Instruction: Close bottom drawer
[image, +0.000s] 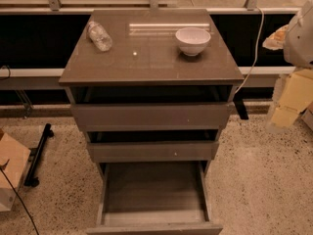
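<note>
The bottom drawer stands pulled far out of the cabinet, its flat front at the lower edge of the view. The claw hangs off to the right beside the worktop, well apart from that front, and it is wide open. Coming down, it may snag the two upper drawers, which jut out slightly. An off-centre push may jam the drawer, and a hard shove could roll the lying bottle off.
</note>
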